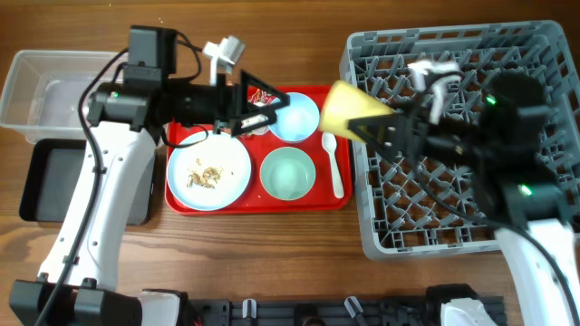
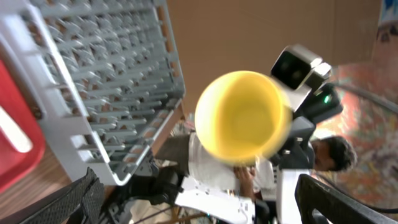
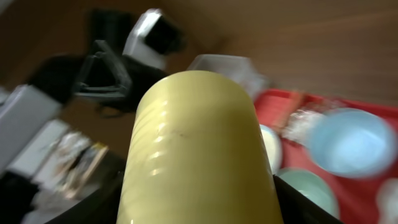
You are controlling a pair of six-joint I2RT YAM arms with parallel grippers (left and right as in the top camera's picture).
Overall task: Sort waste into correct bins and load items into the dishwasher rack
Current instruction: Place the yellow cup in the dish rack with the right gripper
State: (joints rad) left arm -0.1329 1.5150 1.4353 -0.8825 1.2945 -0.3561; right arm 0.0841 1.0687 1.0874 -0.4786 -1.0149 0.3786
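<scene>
Overhead shows right hand (image 1: pixel 388 127) clamped on tilted yellow bowl (image 1: pixel 349 110) over rack (image 1: pixel 360 195) edge; left hand (image 1: pixel 265 109) spread apart.

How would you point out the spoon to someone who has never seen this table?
Find the red tray, just left of the grey rack. Along the tray's right edge, beside a pale bowl, lies the spoon. It is the only long, thin, white thing on the tray; its neighbours are round.

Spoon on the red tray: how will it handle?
The spoon looks like thin plastic, so probably light and stiff. It lies flat on the smooth red tray, so it may skid when nudged and resist pinching.
</scene>
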